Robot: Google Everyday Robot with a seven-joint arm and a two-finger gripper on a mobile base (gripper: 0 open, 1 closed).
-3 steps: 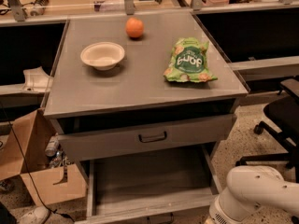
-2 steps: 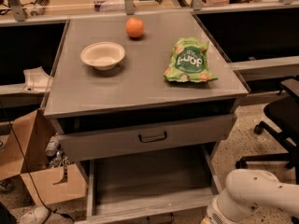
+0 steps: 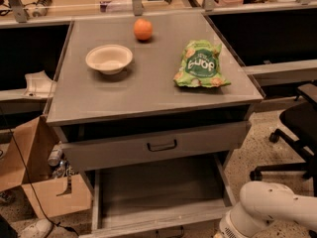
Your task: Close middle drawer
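Note:
The middle drawer (image 3: 158,188) is a grey metal tray pulled far out of the cabinet toward me. Its low front panel (image 3: 153,223) lies near the bottom edge of the view, and the tray looks empty. Above it, the taller top drawer (image 3: 119,151) with a dark bar handle (image 3: 162,145) stands slightly out from the cabinet. The lowest drawer is hidden. Only my white arm (image 3: 275,209) shows, at the bottom right beside the open drawer's right front corner. The gripper is out of view.
On the cabinet top (image 3: 148,90) lie an orange (image 3: 142,29), a white bowl (image 3: 109,58) and a green chip bag (image 3: 199,65). A cardboard box (image 3: 37,182) stands on the floor at left. A black office chair (image 3: 294,133) stands at right.

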